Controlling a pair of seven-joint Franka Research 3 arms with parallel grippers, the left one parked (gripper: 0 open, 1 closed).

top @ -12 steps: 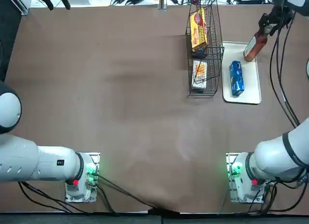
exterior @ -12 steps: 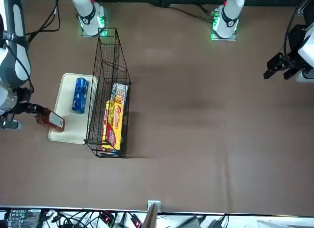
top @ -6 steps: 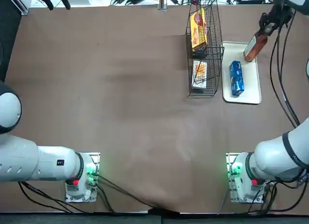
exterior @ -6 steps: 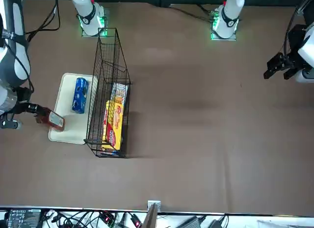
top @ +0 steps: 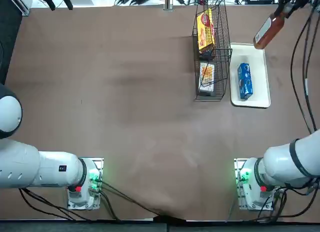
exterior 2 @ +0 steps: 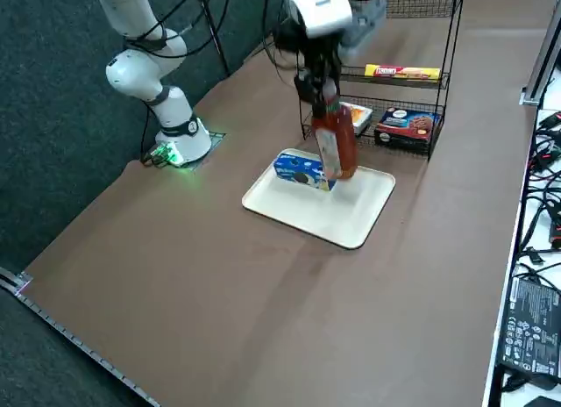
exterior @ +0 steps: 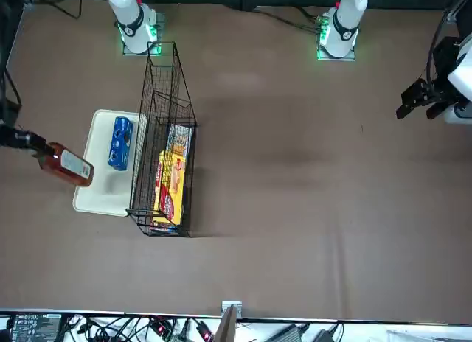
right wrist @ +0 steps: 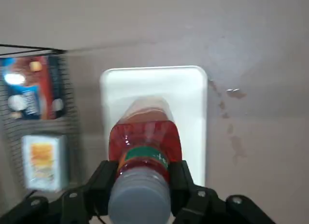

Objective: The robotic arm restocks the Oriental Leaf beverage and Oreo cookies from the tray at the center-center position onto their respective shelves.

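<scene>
Wire rack, black, tiered, the biggest item; stands just beside the tray. Upper tier holds a yellow-and-red packet. Lower tier: a dark blue-and-red box and a small white box with an orange print.

Tray, white, flat, rounded corners, on the brown table. In the top view it sits right of the rack, long side running along it.

Robotic arm, white, dark grey band near base, black cables; reaches out to the far end of the tray.

Bottle of reddish-brown tea, pale label, white cap; gripped, cap end at the gripper, base end pointing down over the tray. Looks tilted in the top and front views. (Liquid shows red in the wrist view, green bit near the neck.) Held above the tray, clear of it as far as the views show.

Right gripper, black, closed on the bottle, one finger each side near the neck, above the tray's far end.

Blue cookie packet, white and dark print, lies on the tray, on the half nearer the arm bases, near the rack-side edge. Bottle and packet are apart in the top view.
</scene>
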